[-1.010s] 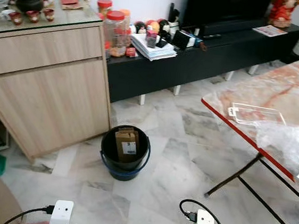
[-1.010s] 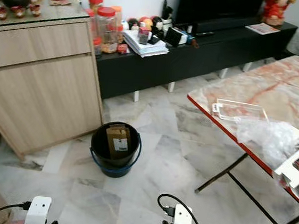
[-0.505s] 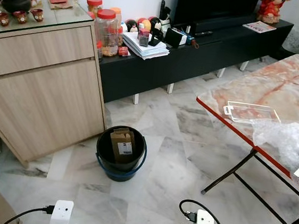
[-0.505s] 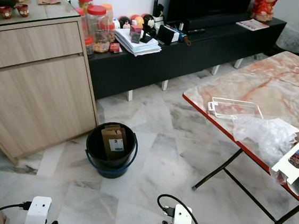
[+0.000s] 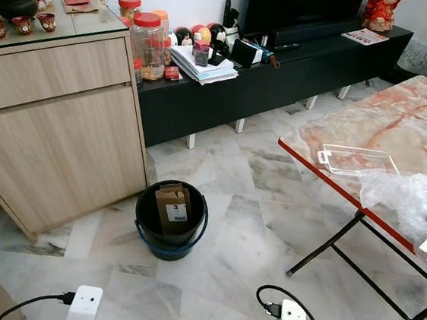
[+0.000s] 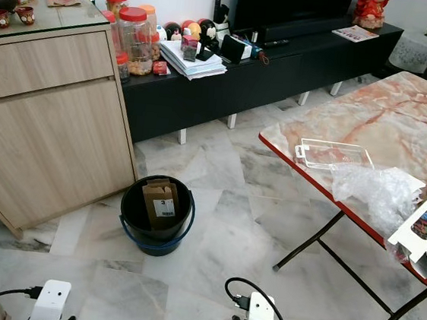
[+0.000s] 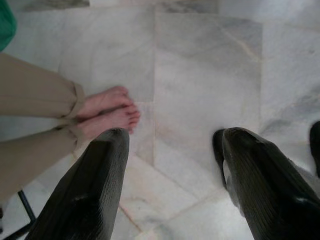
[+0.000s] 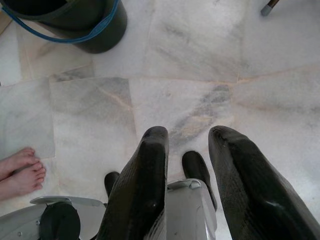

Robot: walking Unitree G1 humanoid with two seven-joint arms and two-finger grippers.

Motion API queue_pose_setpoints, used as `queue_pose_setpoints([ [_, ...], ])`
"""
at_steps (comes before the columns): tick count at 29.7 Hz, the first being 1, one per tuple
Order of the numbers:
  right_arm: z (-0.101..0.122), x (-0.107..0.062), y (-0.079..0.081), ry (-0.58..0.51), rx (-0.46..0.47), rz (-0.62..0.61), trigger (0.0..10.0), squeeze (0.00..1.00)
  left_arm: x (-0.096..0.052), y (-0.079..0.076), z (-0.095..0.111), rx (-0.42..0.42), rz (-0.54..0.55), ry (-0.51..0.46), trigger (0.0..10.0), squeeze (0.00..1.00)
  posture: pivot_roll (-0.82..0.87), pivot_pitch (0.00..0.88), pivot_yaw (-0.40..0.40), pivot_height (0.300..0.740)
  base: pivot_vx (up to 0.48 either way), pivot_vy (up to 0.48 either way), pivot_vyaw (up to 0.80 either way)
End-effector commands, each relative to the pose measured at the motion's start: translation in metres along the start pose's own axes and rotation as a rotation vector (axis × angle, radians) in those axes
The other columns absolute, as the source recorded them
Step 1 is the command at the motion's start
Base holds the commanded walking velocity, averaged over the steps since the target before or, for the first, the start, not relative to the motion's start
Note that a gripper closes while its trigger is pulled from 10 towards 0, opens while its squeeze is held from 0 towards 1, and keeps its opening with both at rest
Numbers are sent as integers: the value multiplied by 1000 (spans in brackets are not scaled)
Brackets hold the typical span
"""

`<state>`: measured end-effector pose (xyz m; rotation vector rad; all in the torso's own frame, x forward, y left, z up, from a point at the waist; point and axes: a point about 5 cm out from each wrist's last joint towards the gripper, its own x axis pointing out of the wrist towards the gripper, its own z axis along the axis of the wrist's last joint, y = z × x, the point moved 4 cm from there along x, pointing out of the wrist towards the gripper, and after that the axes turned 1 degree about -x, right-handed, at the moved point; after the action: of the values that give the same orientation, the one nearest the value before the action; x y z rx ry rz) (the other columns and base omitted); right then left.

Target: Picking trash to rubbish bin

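Both grippers hang low over the pale marble floor (image 5: pixel 251 240), empty. Left gripper (image 7: pixel 172 165) has its two black fingers (image 7: pixel 95 195) spread wide apart; just beyond them stand a person's bare feet (image 7: pixel 107 112) below tan trouser legs. Right gripper (image 8: pixel 187 165) holds its fingers parted with a narrower gap, nothing between them, pointing down at bare tile. Ahead of this gripper, and well apart from it, sits the black rubbish bin (image 5: pixel 170 220) with a blue handle, a brown cardboard packet (image 5: pixel 173 206) standing inside. Farther ahead and to the right of the right gripper, a red-edged marble table (image 5: pixel 385 124) carries a clear plastic tray (image 5: pixel 358 160) and, just beside it, crumpled clear plastic wrap (image 5: pixel 408 199). Beyond the bin stands a wooden cabinet (image 5: pixel 55 136).
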<state>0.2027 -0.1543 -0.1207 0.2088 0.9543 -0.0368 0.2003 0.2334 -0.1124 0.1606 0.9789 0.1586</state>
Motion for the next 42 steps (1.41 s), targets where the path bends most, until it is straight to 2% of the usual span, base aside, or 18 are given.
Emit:
queue_pose_setpoints([
  [1, -1, 0, -1, 6, 0, -6, 10000, 0, 0, 1, -4, -3, 6, 18, 10000, 0, 11, 0, 0, 740, 0, 0, -800],
  [9, 0, 0, 1, 4, -2, -1, 10000, 0, 0, -1, -3, 5, 1, 16, 10000, 0, 12, 0, 0, 740, 0, 0, -800],
  [12, 0, 0, 1, 4, -3, -1, 10000, 0, 0, 1, -4, 45, 17, 22, 10000, 0, 12, 0, -1, 740, 0, -125, -800],
  [15, 0, 0, 1, 4, -3, -2, 10000, 0, 0, 3, -5, 18, 25, 30, 10000, 0, 11, 0, -1, 740, 0, -272, -800],
  [19, 0, 0, 0, 4, -3, -3, 10000, 0, 0, 3, -5, 23, 21, 26, 10000, 0, 12, 0, -1, 740, 0, 0, -800],
  [22, 0, 0, 0, 5, -4, -3, 10000, 0, 0, 3, -5, 82, 25, 31, 10000, 0, 12, 0, -2, 740, 0, -320, -800],
  [26, 0, 0, 1, 3, -5, -3, 10000, 0, 0, 4, -5, 33, 34, 30, 10000, 0, 12, 0, -2, 740, 0, -240, -800],
  [28, 0, 0, 1, 4, -6, -2, 10000, 0, 0, 3, -5, 53, 23, 29, 10000, 0, 12, 0, -3, 740, 0, 0, -800],
  [42, -1, 0, 0, 6, -8, 0, 10000, 0, 0, 2, -7, 51, 24, 35, 10000, 0, 11, 0, -3, 740, 0, 0, -800],
])
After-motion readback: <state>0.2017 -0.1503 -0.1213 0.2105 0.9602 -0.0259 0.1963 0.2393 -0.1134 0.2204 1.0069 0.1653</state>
